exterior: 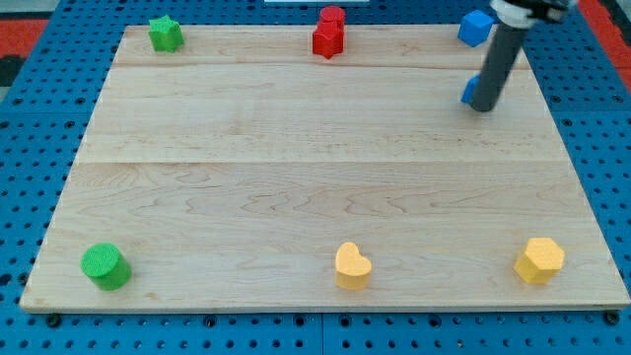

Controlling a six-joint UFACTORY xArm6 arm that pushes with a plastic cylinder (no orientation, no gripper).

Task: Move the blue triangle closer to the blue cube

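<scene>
Blue triangle (470, 91) near board's right edge (570, 158), my tip (482, 107) touching it

- Support surface: 1 pale wooden board (315, 177), resting on a blue perforated base (30, 118).
- My tip (481, 107) contacts the board near its top right corner.
- Blue block (470, 91), mostly hidden by the rod: touching my tip on the tip's left side; shape cannot be determined.
- Blue cube (475, 27): directly above my tip, near it.
- Red block (329, 32): up and left of my tip.
- Green star (165, 34): far left of my tip, at the top left corner.
- Yellow hexagonal block (539, 260): well below my tip, slightly right.
- Yellow heart (352, 265): well below, to the left.
- Green cylinder (105, 266): farthest from my tip, bottom left corner.
</scene>
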